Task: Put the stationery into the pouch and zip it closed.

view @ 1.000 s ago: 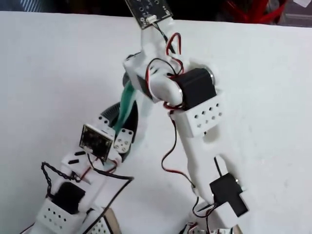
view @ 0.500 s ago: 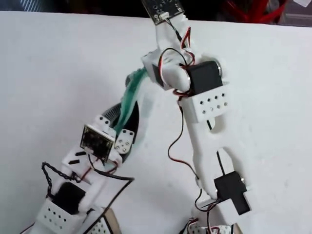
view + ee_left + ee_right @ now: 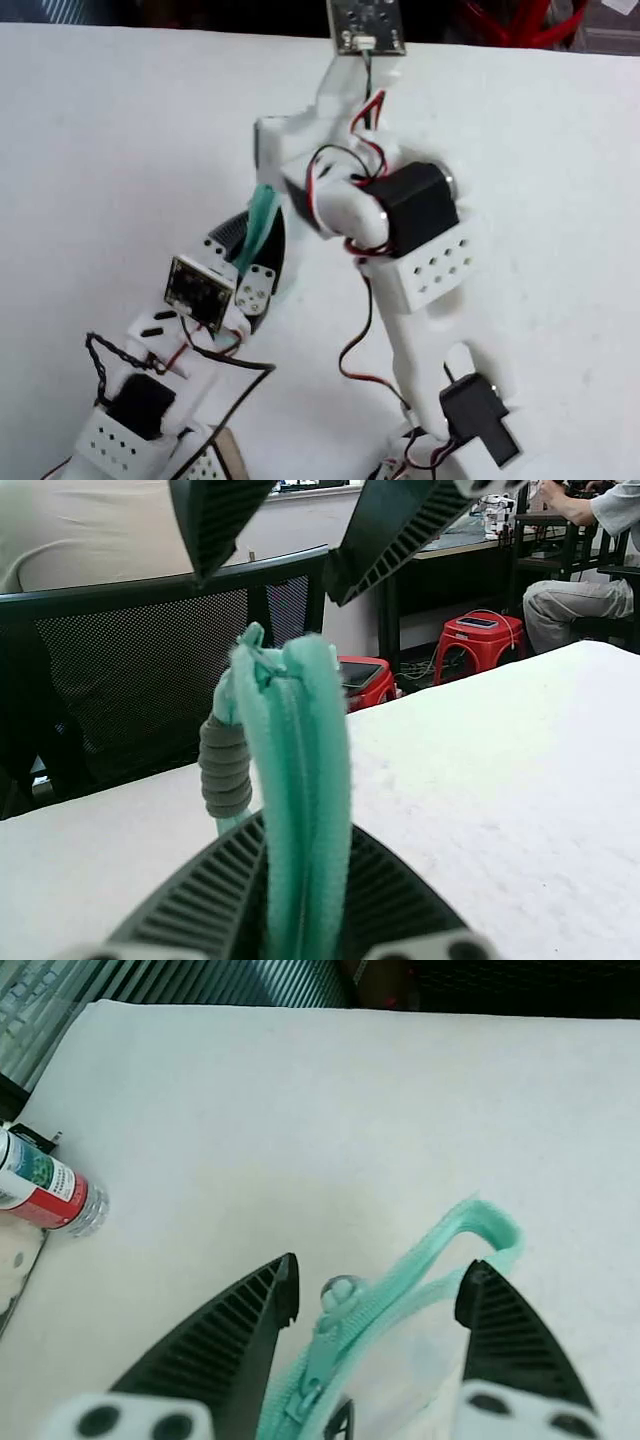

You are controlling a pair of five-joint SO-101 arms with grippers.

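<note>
Clamping the mint-green pouch [image 3: 300,770] near its lower end, the left gripper [image 3: 305,855] has its two black ribbed jaws pressed tight against either side of the fabric, so the pouch stands upright out of them. Left arm [image 3: 150,370]: enters from the near-left corner of the white table [image 3: 120,130] and slants toward its middle, wrist camera board uppermost, with the gripper [image 3: 258,240] low over the tabletop and the pouch [image 3: 262,215] running on from it as a narrow green strip. Right arm [image 3: 420,260]: rises from the near edge just beside the left arm, runs away up the table, then bends at the wrist back toward the pouch's far end. Right gripper [image 3: 380,1275]: fingers spread wide and holding nothing — one on each side of the pouch's [image 3: 420,1270] zip edge, neither touching it; the left wrist view shows it [image 3: 268,580] poised above the pouch's top. Zip pull [image 3: 335,1295]: on the zip edge between the spread fingers. Grey ribbed piece [image 3: 225,770]: against the pouch's side, seemingly a pen's grip. Red-labelled bottle [image 3: 40,1190]: lying well apart from the pouch.
</note>
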